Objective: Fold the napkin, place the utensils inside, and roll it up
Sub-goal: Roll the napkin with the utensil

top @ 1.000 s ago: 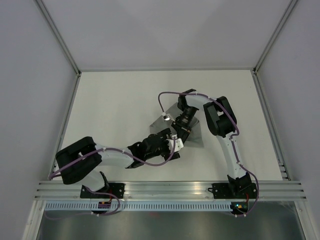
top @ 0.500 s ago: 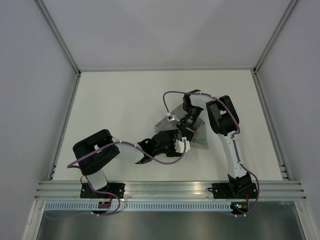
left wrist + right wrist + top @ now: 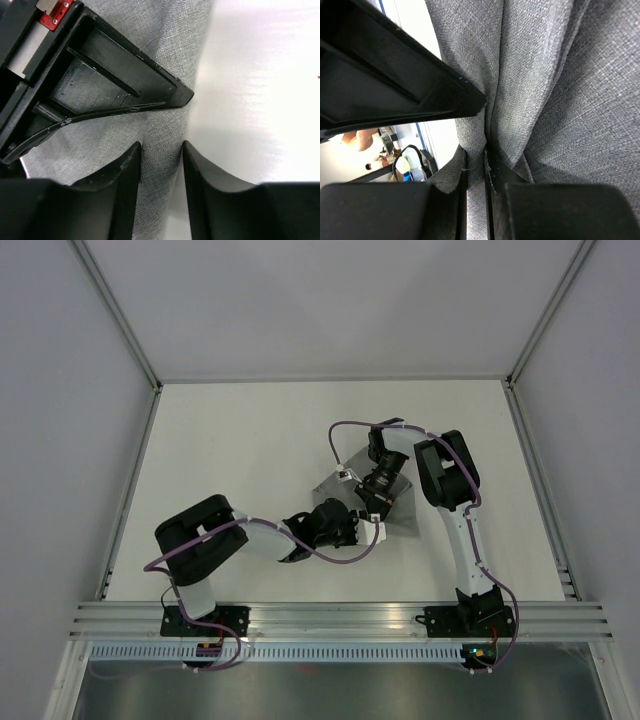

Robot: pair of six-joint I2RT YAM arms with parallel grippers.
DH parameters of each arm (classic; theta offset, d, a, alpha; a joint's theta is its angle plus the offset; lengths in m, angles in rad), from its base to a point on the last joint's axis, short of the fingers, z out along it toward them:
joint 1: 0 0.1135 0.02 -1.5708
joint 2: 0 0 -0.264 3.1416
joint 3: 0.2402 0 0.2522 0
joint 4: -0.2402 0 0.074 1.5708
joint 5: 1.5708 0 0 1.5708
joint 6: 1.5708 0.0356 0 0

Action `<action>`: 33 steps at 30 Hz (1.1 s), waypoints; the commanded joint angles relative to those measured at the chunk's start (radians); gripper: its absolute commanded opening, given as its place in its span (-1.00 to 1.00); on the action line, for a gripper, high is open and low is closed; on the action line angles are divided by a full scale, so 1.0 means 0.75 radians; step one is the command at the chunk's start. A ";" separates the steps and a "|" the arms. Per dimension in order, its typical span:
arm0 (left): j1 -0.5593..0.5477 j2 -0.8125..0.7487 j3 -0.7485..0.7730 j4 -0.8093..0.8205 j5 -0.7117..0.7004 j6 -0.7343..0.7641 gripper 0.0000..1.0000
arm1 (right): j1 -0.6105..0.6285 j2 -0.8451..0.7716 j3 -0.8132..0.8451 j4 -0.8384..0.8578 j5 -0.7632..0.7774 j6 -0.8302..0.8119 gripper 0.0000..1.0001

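Note:
The grey napkin (image 3: 328,486) lies bunched at mid-table, mostly under both wrists. My right gripper (image 3: 373,502) comes from the far side and is shut on a raised fold of the napkin (image 3: 540,75), pinched thin between its fingers (image 3: 475,152). My left gripper (image 3: 360,525) reaches in from the left, its jaws (image 3: 161,150) astride a narrow ridge of the napkin (image 3: 100,145) along the cloth's edge. The cloth touches the left finger, and a sliver of table shows beside the other. The utensils are out of view.
The white table (image 3: 240,440) is walled on three sides, with an aluminium rail (image 3: 340,618) at the near edge. The right gripper's black finger (image 3: 115,85) crosses just above my left jaws. The two wrists sit close together.
The left arm has swung its wrist right, onto the napkin's near edge, and its jaws have narrowed around the cloth. The right gripper has shifted slightly right, still holding its fold.

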 commanded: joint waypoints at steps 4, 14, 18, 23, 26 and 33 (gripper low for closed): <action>0.003 0.086 0.015 -0.068 0.151 -0.216 -0.51 | -0.027 0.045 0.008 0.177 0.210 -0.067 -0.99; 0.039 0.139 0.011 -0.103 0.326 -0.370 -0.95 | -0.039 -0.023 0.006 0.200 0.128 -0.018 -0.66; 0.101 0.157 0.001 -0.107 0.455 -0.480 -0.95 | -0.068 -0.135 0.006 0.229 0.014 0.020 -0.31; 0.168 0.172 -0.012 -0.089 0.600 -0.560 -0.95 | -0.141 -0.309 -0.008 0.361 -0.111 0.151 -0.14; 0.195 0.182 -0.003 -0.087 0.647 -0.584 -0.95 | -0.211 -0.428 -0.043 0.502 -0.164 0.235 -0.12; 0.264 0.202 0.017 -0.091 0.772 -0.732 -0.95 | -0.395 -0.794 -0.360 0.764 -0.228 0.113 -0.08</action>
